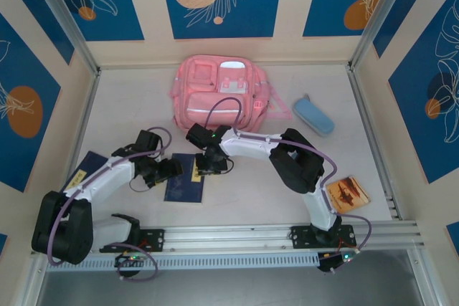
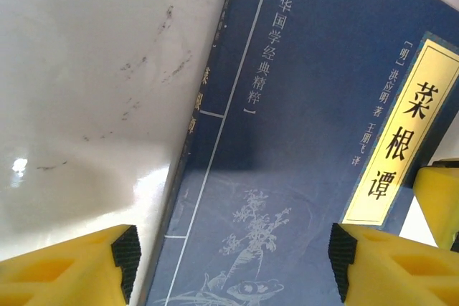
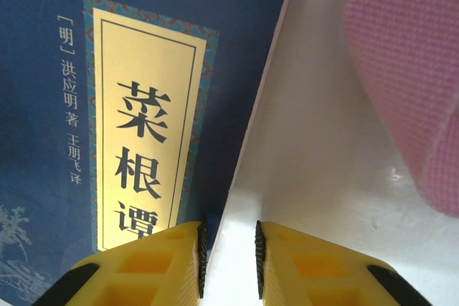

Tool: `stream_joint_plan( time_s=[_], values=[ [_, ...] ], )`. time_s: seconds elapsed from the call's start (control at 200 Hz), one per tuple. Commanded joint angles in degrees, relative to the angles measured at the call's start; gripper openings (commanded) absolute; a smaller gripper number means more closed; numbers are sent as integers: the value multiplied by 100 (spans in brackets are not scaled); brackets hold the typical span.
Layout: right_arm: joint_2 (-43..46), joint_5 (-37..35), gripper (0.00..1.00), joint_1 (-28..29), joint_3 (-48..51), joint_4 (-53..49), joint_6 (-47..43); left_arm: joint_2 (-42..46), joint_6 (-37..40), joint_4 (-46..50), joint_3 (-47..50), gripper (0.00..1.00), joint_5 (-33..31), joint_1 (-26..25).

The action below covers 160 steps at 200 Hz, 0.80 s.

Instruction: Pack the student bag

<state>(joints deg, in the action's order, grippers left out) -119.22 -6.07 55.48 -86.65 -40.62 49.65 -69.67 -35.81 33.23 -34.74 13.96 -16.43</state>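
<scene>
Presently: student bag [image 1: 219,94] lying front up at far middle of table [image 1: 129,105], near blue book [image 1: 184,186], not touching | likely soft, floppy, light; take strap or zip rim | left gripper [image 2: 229,266] spread over book | right gripper [image 3: 228,259] nearly pressed together at book's edge, pinch unclear.

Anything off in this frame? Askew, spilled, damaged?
Nothing spilled or broken. One oddity: both end effectors crowd the same blue book: the left end effector straddles its spine side, the right end effector sits at its opposite edge, jaws nearly closed. Dark scuffs mark the table beside it.
</scene>
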Motion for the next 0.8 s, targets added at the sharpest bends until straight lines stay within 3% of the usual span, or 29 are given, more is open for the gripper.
stream_joint_plan(
  time_s=[0.0,0.32,0.635,0.795],
  values=[
    [-206,-225,27,-68,-66,-219,-8,-135,97,30,15,67,240,69],
    [-226,-10,27,-76,58,-39,-89,-373,189,109,-25,67,354,63],
    [-233,137,27,-133,111,78,-101,-469,179,-174,-82,63,1009,8],
    [-190,177,27,-133,166,122,-87,-115,11,-510,-75,57,1713,0]
  ],
)
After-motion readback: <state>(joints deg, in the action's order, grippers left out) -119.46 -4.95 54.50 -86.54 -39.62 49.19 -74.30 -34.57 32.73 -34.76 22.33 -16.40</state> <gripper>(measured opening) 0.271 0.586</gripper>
